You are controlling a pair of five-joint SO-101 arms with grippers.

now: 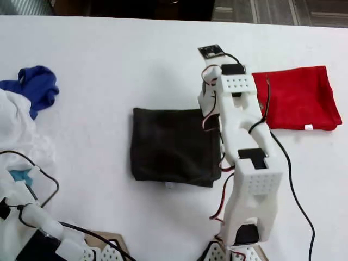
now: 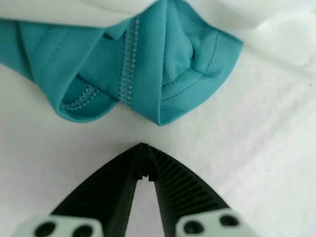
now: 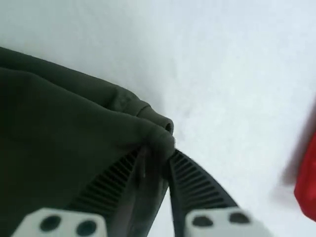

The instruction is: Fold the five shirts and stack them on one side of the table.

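The black shirt (image 1: 171, 147) is the one in hand. It lies folded square (edges a little soft) in the middle of the tabletop (image 1: 109, 54), and the right jaws are pinched on its corner hem, with cloth bunched between them. The next move probably calls for straightening it a little where it lies, without the fold slipping open. The left jaws are closed on nothing, just short of a crumpled teal shirt (image 2: 148, 64) tucked under a white shirt (image 1: 13, 122).

Right arm (image 1: 251, 179): white printed links, perforated housings, black servo blocks, red and black cables alongside. Right gripper (image 3: 158, 155): black ribbed fingers (image 3: 197, 182), white mounts with screw holes.
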